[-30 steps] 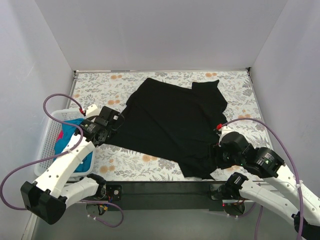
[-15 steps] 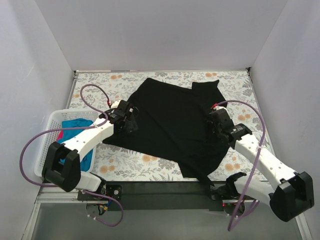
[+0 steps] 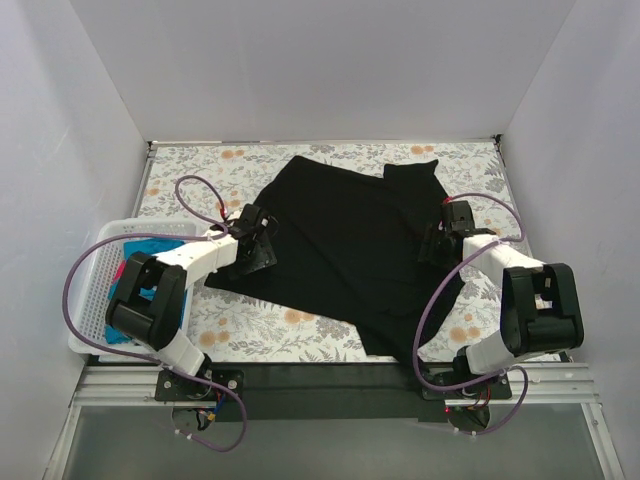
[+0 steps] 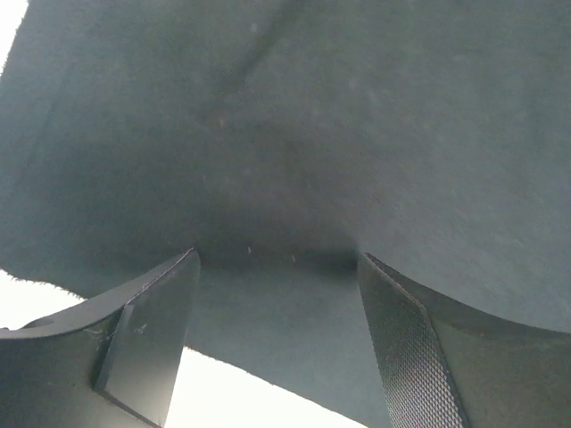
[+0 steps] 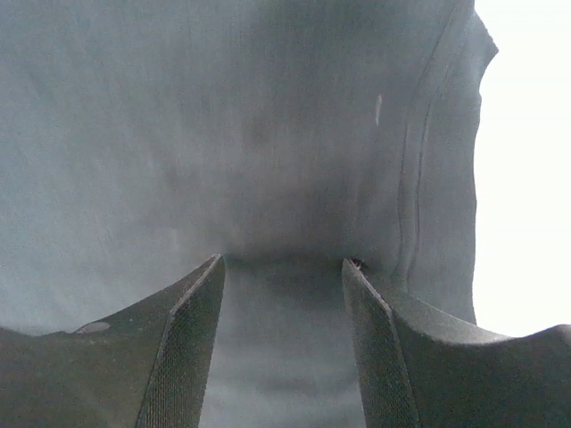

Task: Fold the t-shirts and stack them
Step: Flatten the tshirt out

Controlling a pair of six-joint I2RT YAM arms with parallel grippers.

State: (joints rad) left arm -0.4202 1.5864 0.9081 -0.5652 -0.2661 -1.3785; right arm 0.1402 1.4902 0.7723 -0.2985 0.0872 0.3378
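A large black t-shirt [image 3: 345,245] lies spread flat on the floral table. My left gripper [image 3: 260,243] is open, with its fingertips down on the shirt's left edge. In the left wrist view the jaws [image 4: 278,259] stand wide apart over black cloth [image 4: 294,134]. My right gripper [image 3: 434,243] is open on the shirt's right side, near the sleeve. In the right wrist view it [image 5: 283,260] straddles black cloth [image 5: 268,134] beside a seam. A teal-blue shirt [image 3: 122,292] and a bit of pink-red cloth [image 3: 121,271] lie in the basket, partly hidden by my left arm.
A white lattice basket [image 3: 90,290] stands at the table's left edge. White walls close in the table on the left, back and right. The floral tabletop [image 3: 200,175] shows around the shirt. Purple cables loop from both arms.
Both arms have reached out from the near edge to the shirt's sides. The left gripper moved right onto its left edge, the right gripper forward onto its right side.
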